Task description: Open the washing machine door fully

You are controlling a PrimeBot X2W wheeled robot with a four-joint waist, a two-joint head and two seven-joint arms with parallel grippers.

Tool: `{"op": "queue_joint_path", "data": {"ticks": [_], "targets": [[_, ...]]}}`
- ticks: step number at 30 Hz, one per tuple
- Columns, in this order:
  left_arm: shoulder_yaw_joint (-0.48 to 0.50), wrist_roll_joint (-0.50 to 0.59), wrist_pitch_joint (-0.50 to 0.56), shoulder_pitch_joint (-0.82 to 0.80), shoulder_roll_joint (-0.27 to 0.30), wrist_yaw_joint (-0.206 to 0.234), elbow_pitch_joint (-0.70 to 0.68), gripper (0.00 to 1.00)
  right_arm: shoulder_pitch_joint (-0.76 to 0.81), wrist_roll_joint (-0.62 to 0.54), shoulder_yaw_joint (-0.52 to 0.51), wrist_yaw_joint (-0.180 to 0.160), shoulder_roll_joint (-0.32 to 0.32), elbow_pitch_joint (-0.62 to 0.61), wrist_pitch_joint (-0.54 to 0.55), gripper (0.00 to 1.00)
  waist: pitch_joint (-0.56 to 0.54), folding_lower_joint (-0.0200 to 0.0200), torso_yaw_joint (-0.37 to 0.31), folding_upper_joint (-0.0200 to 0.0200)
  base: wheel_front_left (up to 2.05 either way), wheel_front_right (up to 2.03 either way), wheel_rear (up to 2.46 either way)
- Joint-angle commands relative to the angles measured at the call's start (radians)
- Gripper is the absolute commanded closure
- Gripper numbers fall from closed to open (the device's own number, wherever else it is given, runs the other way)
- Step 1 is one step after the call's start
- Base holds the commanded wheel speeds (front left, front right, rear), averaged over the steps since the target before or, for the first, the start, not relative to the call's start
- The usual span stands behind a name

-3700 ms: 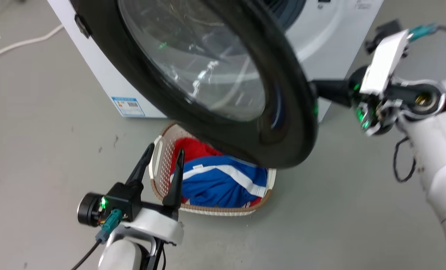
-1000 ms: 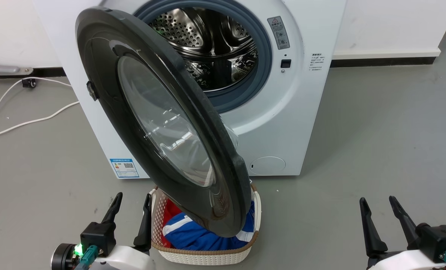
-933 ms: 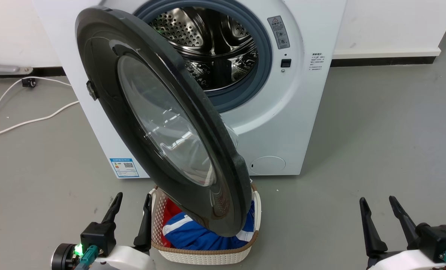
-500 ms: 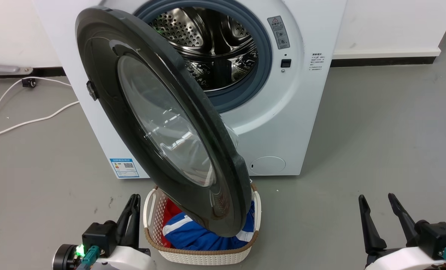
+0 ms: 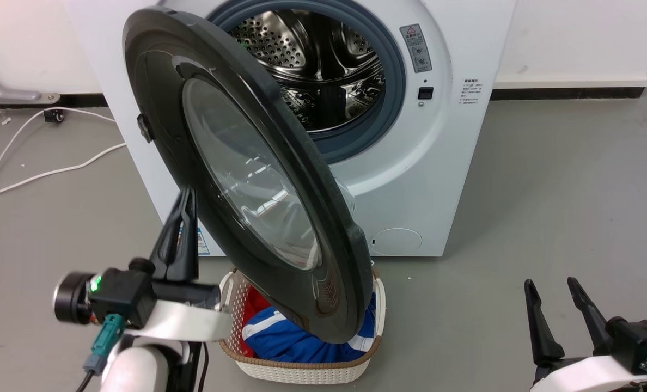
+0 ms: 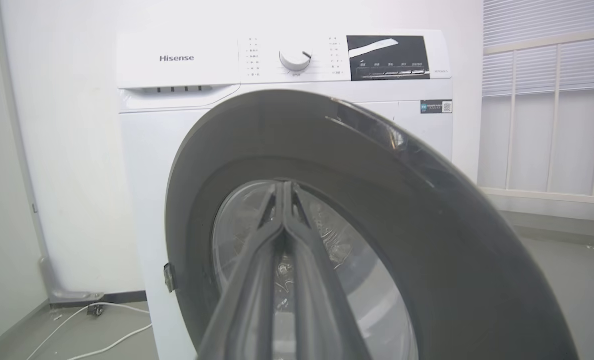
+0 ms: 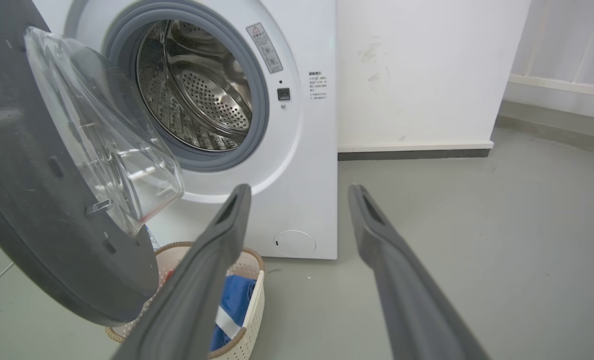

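- From my seat I see a smooth grey floor (image 5: 547,179) running back to a white wall (image 5: 574,38).
- The white washing machine (image 5: 454,179) stands on it, against that wall.
- A white woven basket (image 5: 301,374) sits on the floor just before the machine.
- A white cable (image 5: 51,172) trails across the floor at the machine's left.

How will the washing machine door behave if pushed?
The washing machine door probably swings as one rigid piece about its left edge. Its glossy rim may let the shut left gripper slip. Bulging glass suggests weight.
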Motion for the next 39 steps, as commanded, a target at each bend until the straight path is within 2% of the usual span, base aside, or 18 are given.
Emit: {"op": "queue_joint_path", "data": {"ticks": [1, 10, 20, 27, 39], "targets": [[-0.004, 0.007, 0.000, -0.024, -0.004, 0.005, -0.028, 1.00, -0.012, -0.001, -0.001, 0.000, 0.003, 0.000, -0.004, 0.00, 0.000, 0.0000, 0.001, -0.0001, 0.00, 0.00, 0.00], [-0.076, 0.030, 0.036, -0.224, -0.043, 0.007, -0.192, 1.00, -0.026, 0.008, 0.001, 0.000, 0.003, 0.017, -0.006, 0.00, 0.008, 0.0000, 0.000, -0.0001, 0.00, 0.00, 0.00], [-0.209, 0.011, 0.075, -0.441, -0.081, -0.006, -0.183, 1.00, -0.038, 0.015, 0.000, 0.000, 0.003, 0.032, -0.003, 0.00, 0.005, 0.0000, -0.015, -0.0001, 0.00, 0.00, 0.00], [-0.339, -0.030, 0.133, -0.438, -0.089, -0.010, -0.138, 1.00, -0.034, 0.023, -0.001, 0.000, 0.003, 0.039, -0.001, 0.00, 0.009, 0.0000, -0.027, -0.0001, 0.00, 0.00, 0.00], [-0.598, -0.138, 0.337, -0.287, -0.091, -0.039, -0.029, 1.00, -0.015, 0.040, -0.012, 0.000, 0.003, 0.055, 0.004, 0.00, 0.020, 0.0000, -0.017, -0.0001, 0.00, 0.00, 0.00]]}}
